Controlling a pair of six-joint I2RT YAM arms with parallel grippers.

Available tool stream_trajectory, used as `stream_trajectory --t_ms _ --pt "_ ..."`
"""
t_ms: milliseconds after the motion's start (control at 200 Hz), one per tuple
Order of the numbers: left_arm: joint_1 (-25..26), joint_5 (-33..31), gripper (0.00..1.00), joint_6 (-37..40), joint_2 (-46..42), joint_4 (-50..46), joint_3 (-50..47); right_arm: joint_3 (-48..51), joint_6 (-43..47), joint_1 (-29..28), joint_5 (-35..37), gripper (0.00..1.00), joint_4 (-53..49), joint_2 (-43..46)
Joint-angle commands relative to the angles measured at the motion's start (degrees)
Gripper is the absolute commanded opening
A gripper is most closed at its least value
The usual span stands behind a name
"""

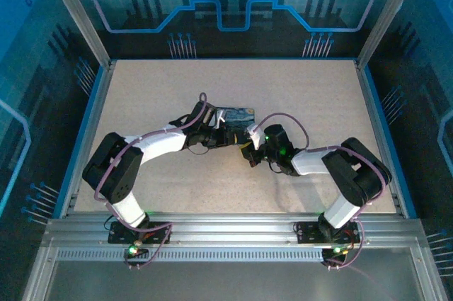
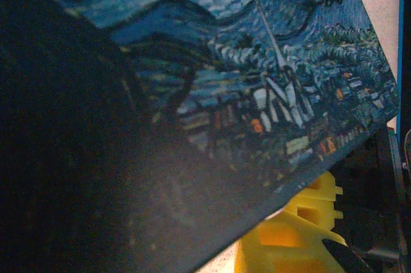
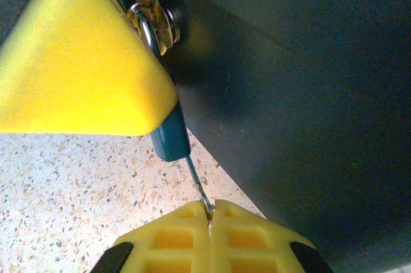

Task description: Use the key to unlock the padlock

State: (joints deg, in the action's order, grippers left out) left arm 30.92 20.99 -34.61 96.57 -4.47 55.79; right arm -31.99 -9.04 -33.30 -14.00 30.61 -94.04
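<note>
1. Top external view: your left arm (image 1: 163,142) runs from its base up and to the right with a bent elbow. Its wrist sits low at the near edge of the box (image 1: 237,113) in the middle of the desk (image 1: 318,95). Your right arm (image 1: 318,161) folds in from the right, wrist aimed left at the same box. The two sets of fingers meet just in front of the box. The padlock and key are too small to make out from up here
2. Left wrist view: the box's painted lid lies slanted across the picture, very close, with its left half lost in dark blur. One of your left fingers (image 2: 302,228), yellow, shows under the box's lower edge. You cannot tell here whether they are clenched or released, or on what
3. Right wrist view: your right fingers (image 3: 244,237) are pressed together at the bottom, pinching the key (image 3: 199,186). The key is a thin sliver that rises into the underside of the padlock (image 3: 170,135). The padlock hangs against the box's dark side wall, above the speckled desk. Its shackle passes through a silver fitting higher up. A yellow finger of the left arm comes in from the upper left and hides the padlock's top. You cannot tell whether it touches the padlock
</note>
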Motion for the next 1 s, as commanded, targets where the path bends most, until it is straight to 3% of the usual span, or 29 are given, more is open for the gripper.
stream_trajectory --t_ms 0,996 --pt "0.99 2.52 0.22 0.01 -2.31 0.21 1.25 -1.03 -1.04 0.99 -1.85 0.0 5.68 -0.77" --pt "0.99 3.5 0.22 -0.86 -2.25 0.34 1.71 0.92 -1.87 1.73 -4.48 0.0 7.45 0.8"
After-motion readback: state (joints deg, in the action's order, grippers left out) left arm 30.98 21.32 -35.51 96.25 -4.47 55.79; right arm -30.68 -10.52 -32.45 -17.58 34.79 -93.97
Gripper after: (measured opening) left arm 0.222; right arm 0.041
